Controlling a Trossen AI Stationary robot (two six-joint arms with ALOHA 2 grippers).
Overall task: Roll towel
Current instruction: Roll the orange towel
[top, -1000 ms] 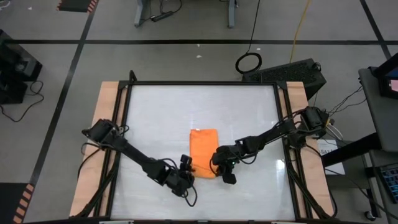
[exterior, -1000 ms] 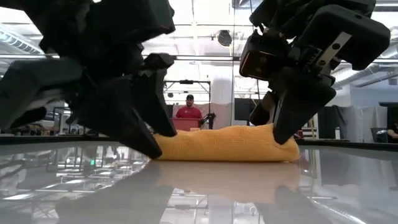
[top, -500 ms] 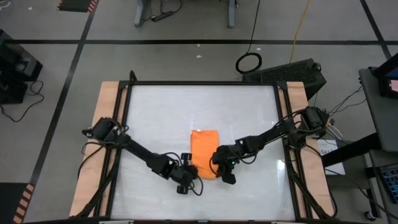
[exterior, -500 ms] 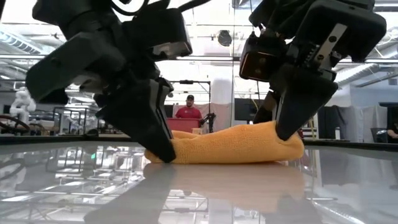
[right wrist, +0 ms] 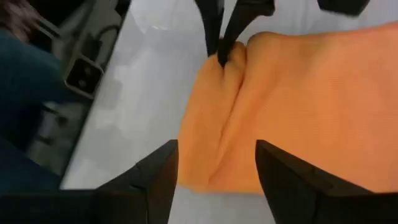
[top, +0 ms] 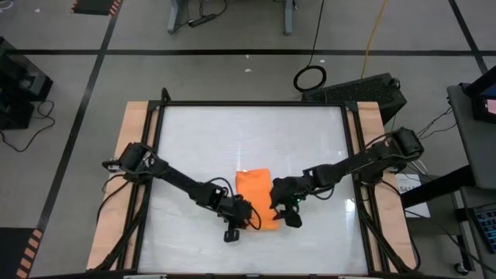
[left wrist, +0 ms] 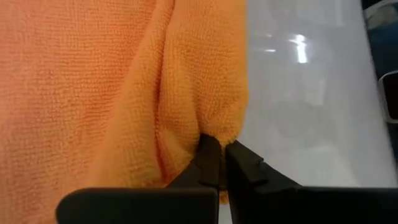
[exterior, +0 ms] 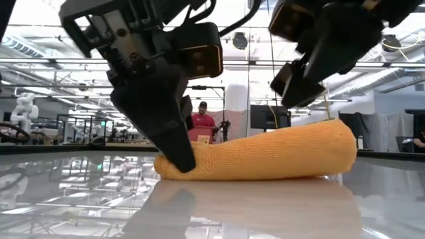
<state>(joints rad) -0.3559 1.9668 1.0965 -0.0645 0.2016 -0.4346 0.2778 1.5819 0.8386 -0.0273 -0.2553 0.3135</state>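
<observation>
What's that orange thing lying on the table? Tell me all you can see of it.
It is the towel, a plain bright-orange cloth with a fuzzy, soft-looking weave and no pattern. It lies on the glossy white table, near the front edge, its near end doubled into a thick fold. The left gripper is shut on a corner of that fold. The right gripper hangs open just above the fold, not touching it.
</observation>
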